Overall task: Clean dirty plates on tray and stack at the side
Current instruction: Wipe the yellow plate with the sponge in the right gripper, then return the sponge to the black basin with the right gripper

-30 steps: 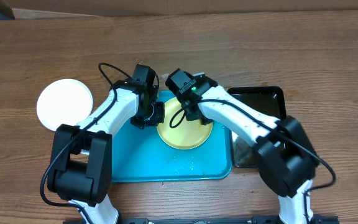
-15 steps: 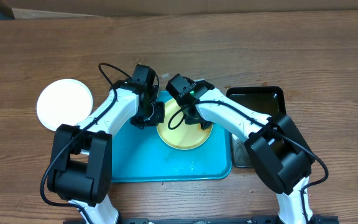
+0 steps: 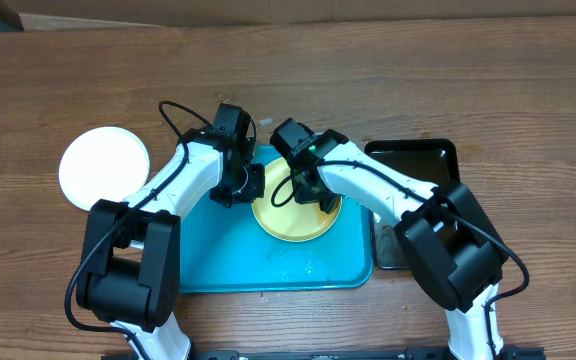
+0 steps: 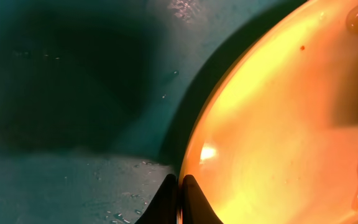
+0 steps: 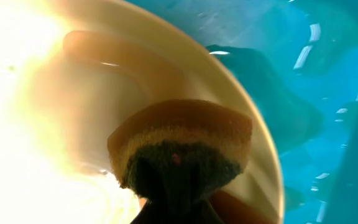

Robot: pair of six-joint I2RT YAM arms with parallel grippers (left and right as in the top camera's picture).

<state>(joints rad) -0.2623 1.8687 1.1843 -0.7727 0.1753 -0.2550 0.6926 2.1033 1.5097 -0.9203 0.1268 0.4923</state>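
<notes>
A: Where is the yellow plate [image 3: 296, 212]?

B: It lies flat in the blue tray [image 3: 218, 260], toward the tray's far right corner. It is round, pale yellow and shallow, with a low raised rim.

A: How does it look close up?

B: In the left wrist view it glows orange-yellow and glossy, with one tiny red speck [image 4: 302, 47] near its far rim. In the right wrist view much of its face is washed out by glare, so I cannot tell whether other marks are there.

A: What is touching it?

B: The left gripper [image 4: 178, 198] is clenched on the plate's left rim, its two dark tips pressed together over the edge. The right gripper [image 3: 311, 192] is over the plate, grasping a sponge [image 5: 185, 146]. The sponge has a yellow foam layer and a dark green scrubbing layer, and it sits against the plate's face close to the rim.

A: And the tray itself?

B: Turquoise, with rounded corners and a raised rim. Its floor looks wet, with small drops and a shiny patch just near of the plate.

A: What else is around?

B: A white plate [image 3: 104, 167] rests on the wooden table [image 3: 418, 70], left of the tray and apart from it. Only one white disc shows from above, so I cannot tell whether another lies under it. A smaller black tray [image 3: 423, 160] sits just right of the blue one, partly hidden by the right arm.
</notes>
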